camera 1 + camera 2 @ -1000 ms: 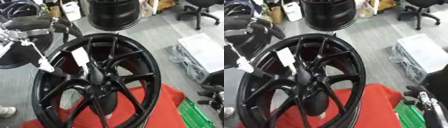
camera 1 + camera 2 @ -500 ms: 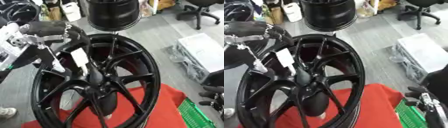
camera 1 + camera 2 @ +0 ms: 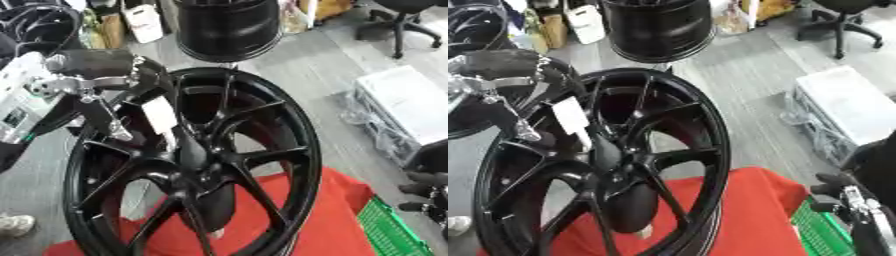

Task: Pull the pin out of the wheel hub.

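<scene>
Grey plank flooring [image 3: 315,75] fills the background, with a white box [image 3: 411,102] at the right edge, an office chair [image 3: 407,20] in the upper right and a second dark rim [image 3: 229,27] at top centre. We see the black wheel [image 3: 192,165] lying nearly flat through the middle of the frame, its lower edge on a red cloth [image 3: 324,220], its face turned up. Spokes run out from the hub [image 3: 188,167] at its centre. A white tag [image 3: 160,116] hangs over the upper spokes. We cannot make out the pin itself.

Our left hand [image 3: 105,75] sits at the upper left of the frame against the wheel's upper rim, fingers curled near the edge; whether they actually clasp it we cannot tell. Our right hand [image 3: 842,190] shows at the lower right edge, beside a green crate [image 3: 385,232], its dark fingers bent and holding nothing.
</scene>
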Robot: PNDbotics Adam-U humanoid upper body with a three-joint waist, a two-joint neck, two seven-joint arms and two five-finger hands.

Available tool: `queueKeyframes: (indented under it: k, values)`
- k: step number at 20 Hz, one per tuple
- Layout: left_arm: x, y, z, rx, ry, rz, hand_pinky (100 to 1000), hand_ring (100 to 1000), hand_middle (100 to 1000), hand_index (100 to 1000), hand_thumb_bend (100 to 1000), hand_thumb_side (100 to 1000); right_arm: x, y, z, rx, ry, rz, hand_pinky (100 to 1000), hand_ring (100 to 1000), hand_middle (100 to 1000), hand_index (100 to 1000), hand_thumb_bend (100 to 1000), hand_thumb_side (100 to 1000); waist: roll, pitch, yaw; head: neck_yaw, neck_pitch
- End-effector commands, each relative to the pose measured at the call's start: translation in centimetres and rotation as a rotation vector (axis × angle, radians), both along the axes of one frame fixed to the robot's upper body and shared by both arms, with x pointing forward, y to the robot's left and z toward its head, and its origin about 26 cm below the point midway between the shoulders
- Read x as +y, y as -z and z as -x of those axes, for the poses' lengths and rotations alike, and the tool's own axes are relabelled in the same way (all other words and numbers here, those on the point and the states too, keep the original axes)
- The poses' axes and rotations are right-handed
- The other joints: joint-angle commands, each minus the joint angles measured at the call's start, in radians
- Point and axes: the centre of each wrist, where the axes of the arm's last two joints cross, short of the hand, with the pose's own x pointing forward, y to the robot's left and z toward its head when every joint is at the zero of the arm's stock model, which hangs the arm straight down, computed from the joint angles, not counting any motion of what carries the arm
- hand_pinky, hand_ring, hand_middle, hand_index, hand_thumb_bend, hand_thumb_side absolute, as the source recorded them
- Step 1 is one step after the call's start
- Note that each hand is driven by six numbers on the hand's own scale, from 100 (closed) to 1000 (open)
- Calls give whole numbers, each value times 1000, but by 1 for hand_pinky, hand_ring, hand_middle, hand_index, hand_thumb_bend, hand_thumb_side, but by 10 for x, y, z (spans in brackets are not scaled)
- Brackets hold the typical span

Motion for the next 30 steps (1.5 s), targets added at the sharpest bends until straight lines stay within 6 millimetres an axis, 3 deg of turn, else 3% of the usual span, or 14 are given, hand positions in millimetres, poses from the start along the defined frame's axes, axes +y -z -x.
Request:
queueKeyframes:
  k: [1, 6, 10, 11, 16, 30]
  values:
    - [4, -13, 0, 25, 214, -429, 600, 398, 711, 817, 536, 179, -1, -6, -1, -19, -6, 12, 613, 761, 568, 746, 100, 952, -7, -17, -1, 4, -14]
    - [2, -7, -2, 35, 218, -421, 590, 383, 676, 790, 438, 124, -1, -6, -1, -18, -5, 11, 613, 761, 568, 746, 100, 955, -6, -16, -2, 5, -14]
    - [2, -6, -3, 38, 219, -421, 590, 383, 676, 790, 438, 124, -1, -6, -1, -19, -5, 11, 613, 761, 568, 746, 100, 955, -6, -16, -2, 5, -15]
    - [2, -6, -3, 38, 219, -421, 594, 386, 556, 702, 374, 132, -1, -6, -1, -19, -5, 11, 613, 762, 568, 746, 100, 958, -6, -16, -2, 5, -15]
    - [4, -7, -1, 42, 228, -402, 582, 360, 479, 634, 323, 105, -1, -5, -1, -18, -4, 9, 613, 762, 567, 746, 100, 957, -7, -16, 0, 1, -18]
    - [26, -29, 8, 40, 261, -275, 579, 325, 415, 578, 223, 121, -3, -4, -1, -14, 3, 12, 613, 763, 567, 746, 100, 948, -10, -22, 8, -3, -19]
